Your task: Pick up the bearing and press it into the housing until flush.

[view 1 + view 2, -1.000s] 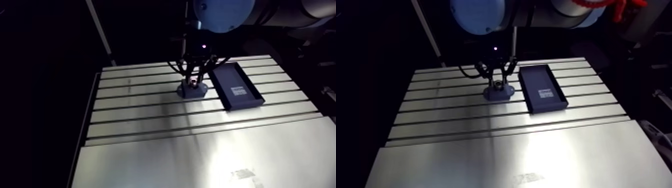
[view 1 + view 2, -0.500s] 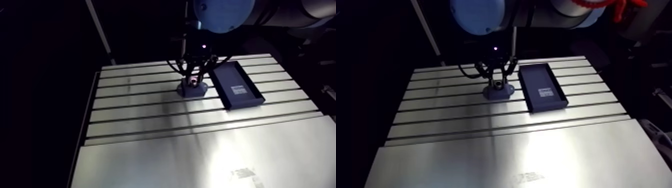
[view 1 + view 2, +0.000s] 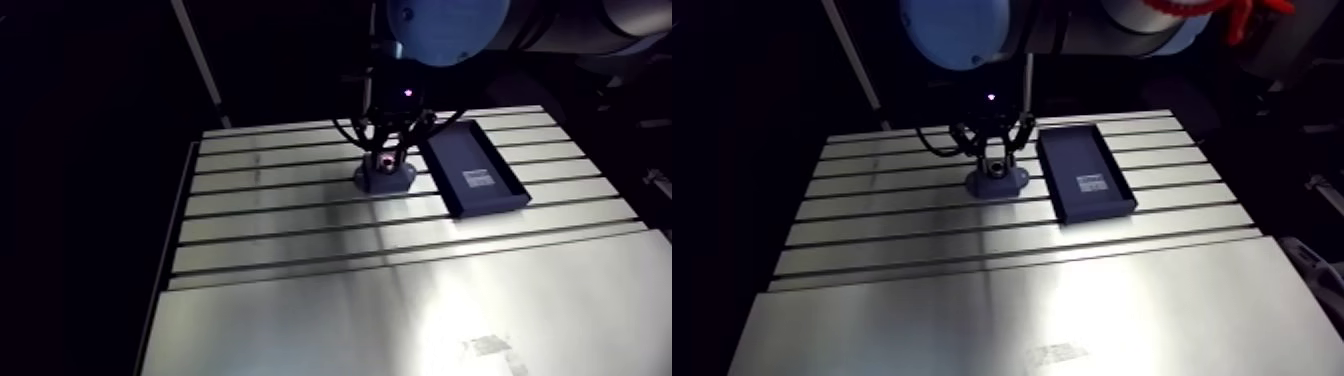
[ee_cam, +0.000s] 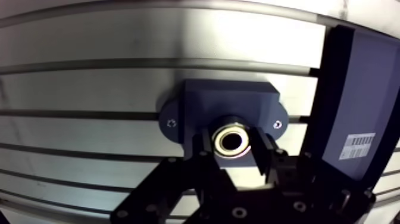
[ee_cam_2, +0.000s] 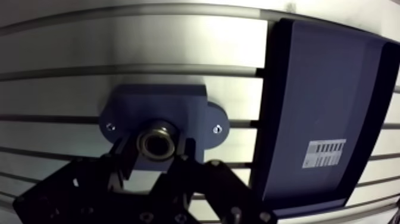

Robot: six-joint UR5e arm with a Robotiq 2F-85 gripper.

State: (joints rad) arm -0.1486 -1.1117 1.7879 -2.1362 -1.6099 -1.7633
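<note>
Nothing on the table [image 3: 300,300] has shifted since the earlier frames; the claw [image 5: 156,149] stays low over the housing. Tray [image 5: 321,89], just beside the claw: dark, with a white barcode label [image 5: 324,153] on its floor. Housing [image 4: 229,101], under the claw: blue-grey flanged block. Bearing [image 4: 232,140]: bright metal ring, pinched between the fingers [image 4: 205,149] at the housing's bore; whether it sits flush cannot be told.
</note>
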